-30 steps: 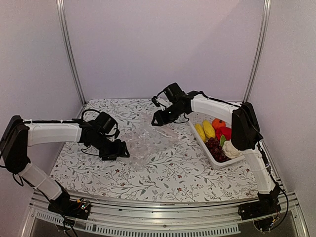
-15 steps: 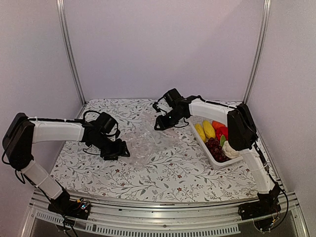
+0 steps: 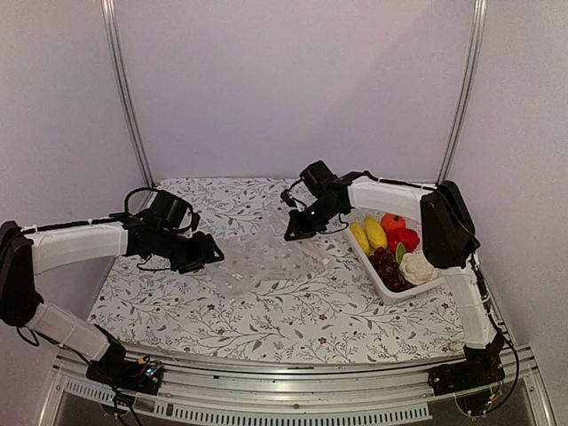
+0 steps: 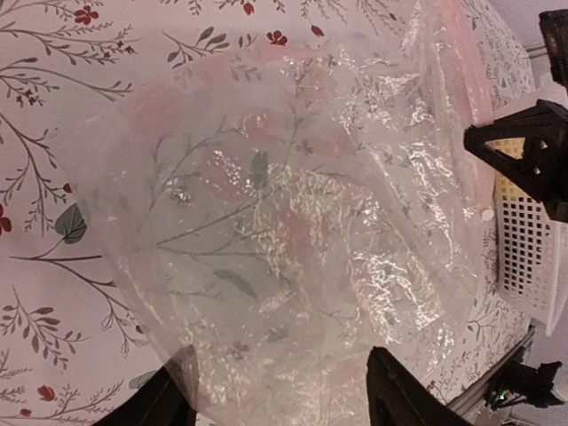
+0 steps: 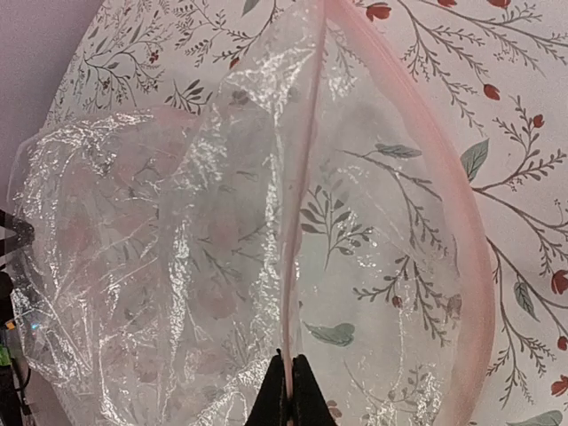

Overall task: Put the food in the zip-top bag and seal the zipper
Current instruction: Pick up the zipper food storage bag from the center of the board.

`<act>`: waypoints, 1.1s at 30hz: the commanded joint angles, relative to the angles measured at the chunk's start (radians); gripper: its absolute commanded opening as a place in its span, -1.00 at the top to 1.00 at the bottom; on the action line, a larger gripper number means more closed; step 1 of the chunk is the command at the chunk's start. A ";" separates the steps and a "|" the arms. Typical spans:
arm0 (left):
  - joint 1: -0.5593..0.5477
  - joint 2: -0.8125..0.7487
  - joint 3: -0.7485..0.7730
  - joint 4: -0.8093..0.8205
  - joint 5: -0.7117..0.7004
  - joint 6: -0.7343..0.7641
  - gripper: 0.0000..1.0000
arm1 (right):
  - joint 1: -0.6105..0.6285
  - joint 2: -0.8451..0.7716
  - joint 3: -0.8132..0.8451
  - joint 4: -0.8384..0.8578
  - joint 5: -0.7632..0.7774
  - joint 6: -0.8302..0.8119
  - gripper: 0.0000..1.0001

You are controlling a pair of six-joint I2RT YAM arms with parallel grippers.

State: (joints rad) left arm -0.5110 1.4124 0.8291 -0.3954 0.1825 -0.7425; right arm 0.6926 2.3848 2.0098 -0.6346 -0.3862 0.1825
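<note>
Right pincer (image 5: 288,362) is clamped on one lip of the zip-top bag (image 3: 257,253) mid-table (image 3: 266,311), mouth facing the food (image 3: 390,244) in the basket (image 3: 366,269) just to its right, while the left pincer (image 4: 280,359) gapes open at the bag's closed end, maybe touching it.

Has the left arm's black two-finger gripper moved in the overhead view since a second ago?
Yes. The left gripper has shifted left and slightly toward the back wall, away from the white perforated basket.
</note>
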 commanded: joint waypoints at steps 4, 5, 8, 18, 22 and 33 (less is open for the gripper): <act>0.069 -0.101 -0.120 0.118 -0.068 -0.037 -0.14 | -0.004 -0.232 -0.090 0.045 -0.170 0.227 1.00; 0.076 -0.100 -0.133 0.131 -0.068 -0.036 -0.08 | -0.004 -0.246 -0.103 0.057 -0.189 0.256 1.00; 0.098 -0.085 -0.161 0.164 -0.067 -0.028 0.10 | -0.004 -0.292 -0.141 0.098 -0.257 0.309 1.00; 0.127 -0.010 -0.130 0.271 -0.111 0.041 0.15 | -0.011 -0.365 -0.340 0.404 -0.593 0.534 1.00; 0.129 0.022 -0.076 0.262 -0.103 0.085 0.14 | -0.016 -0.377 -0.372 0.469 -0.637 0.568 1.00; 0.117 -0.149 0.196 -0.004 -0.268 0.127 -0.18 | -0.044 -0.392 -0.385 0.480 -0.322 0.590 1.00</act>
State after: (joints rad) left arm -0.3931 1.3060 0.9634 -0.3111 -0.0444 -0.6392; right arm 0.6575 2.0102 1.6348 -0.1986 -0.8448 0.7406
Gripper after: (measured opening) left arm 0.584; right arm 0.005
